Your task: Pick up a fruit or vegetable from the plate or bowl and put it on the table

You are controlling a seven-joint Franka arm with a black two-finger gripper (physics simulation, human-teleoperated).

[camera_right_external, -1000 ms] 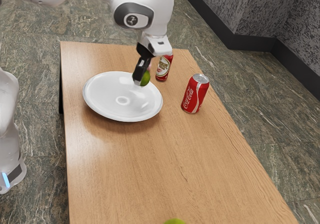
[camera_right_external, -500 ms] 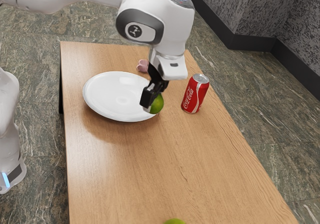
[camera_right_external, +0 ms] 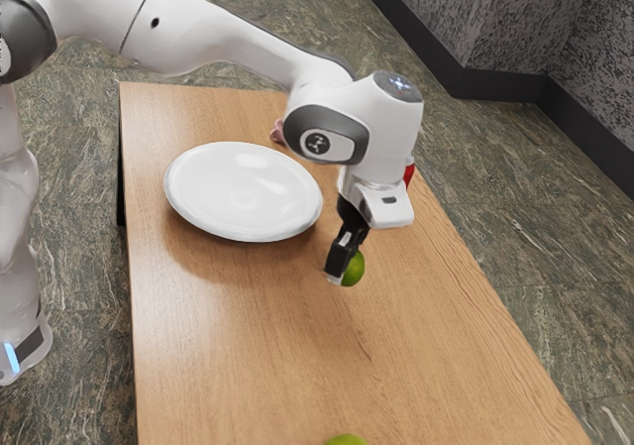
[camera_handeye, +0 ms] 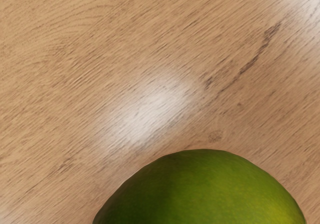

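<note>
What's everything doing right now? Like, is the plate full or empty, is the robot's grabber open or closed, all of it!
Gripper: closed on the green fruit.
Green fruit: held, off the plate; can't tell if it touches the table.
Plate: right side up, empty.
Red thing: mostly hidden behind the arm.
Pink thing: on the table, partly hidden.
Other green thing: cut off by the picture's edge.
</note>
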